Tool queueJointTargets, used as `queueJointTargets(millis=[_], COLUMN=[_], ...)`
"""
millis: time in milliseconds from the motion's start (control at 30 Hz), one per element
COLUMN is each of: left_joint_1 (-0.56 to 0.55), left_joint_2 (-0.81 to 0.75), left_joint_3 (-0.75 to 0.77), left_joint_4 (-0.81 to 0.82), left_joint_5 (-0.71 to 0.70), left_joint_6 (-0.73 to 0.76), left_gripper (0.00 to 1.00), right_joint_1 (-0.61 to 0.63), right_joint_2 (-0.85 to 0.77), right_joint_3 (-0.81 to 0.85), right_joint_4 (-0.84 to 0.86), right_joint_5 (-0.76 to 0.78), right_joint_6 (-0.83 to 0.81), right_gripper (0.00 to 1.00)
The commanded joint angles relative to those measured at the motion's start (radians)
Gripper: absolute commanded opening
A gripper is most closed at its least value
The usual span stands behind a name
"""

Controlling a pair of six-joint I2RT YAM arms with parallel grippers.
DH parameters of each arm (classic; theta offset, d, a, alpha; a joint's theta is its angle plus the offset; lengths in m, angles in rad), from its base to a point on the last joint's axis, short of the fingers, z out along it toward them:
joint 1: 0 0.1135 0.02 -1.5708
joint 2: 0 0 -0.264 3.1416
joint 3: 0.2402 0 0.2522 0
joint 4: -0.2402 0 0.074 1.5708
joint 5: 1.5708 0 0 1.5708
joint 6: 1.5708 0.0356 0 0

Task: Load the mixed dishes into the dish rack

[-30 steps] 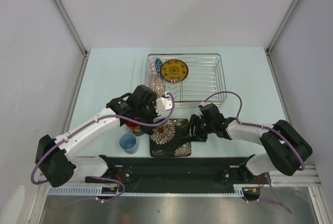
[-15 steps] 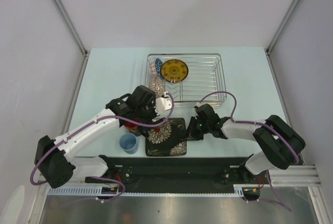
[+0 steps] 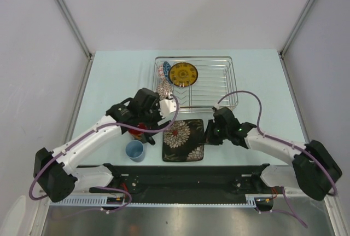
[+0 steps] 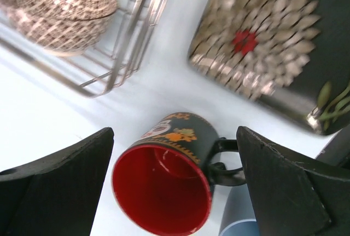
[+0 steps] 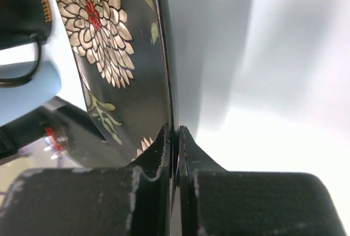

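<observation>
The right claw pinches the right rim of the dark square floral plate by the desk's near edge. Lift it level, clear of the spread left claw above the black red-lined mug, then stand it in the far silver wire rack.

The dish rack stands toward the far side of the tabletop. In its left part a round plate sits just right of two bowls. The square plate lies before the rack. The mug is left of it, with the small cup just before the mug.
</observation>
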Motion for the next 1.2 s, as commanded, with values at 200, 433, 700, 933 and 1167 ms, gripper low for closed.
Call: queueJointTargets(millis=[200,433,700,933,1167], left_joint_1=[0.256,0.312,0.412,0.476,0.511], left_joint_2=[0.035,0.035,0.062,0.062,0.072], left_joint_3=[0.219,0.264,0.317,0.313,0.305], left_joint_4=[0.019,-0.002,-0.025,-0.031,-0.027], left_joint_5=[0.173,0.251,0.384,0.412,0.423], left_joint_6=[-0.153,-0.210,-0.292,-0.297,-0.294], left_gripper=[1.00,1.00,1.00,1.00,1.00], right_joint_1=[-0.048,-0.039,-0.039,-0.029,-0.023], right_joint_2=[-0.200,-0.134,-0.001,0.079,0.167], right_joint_3=[0.405,0.703,0.988,0.914,0.899], right_joint_4=[-0.394,-0.496,-0.409,-0.076,0.024], right_joint_5=[0.165,0.232,0.636,0.740,0.745], right_joint_6=[-0.436,-0.651,-1.044,-1.560,-1.793], right_gripper=[0.00,0.00,0.00,0.00,0.00])
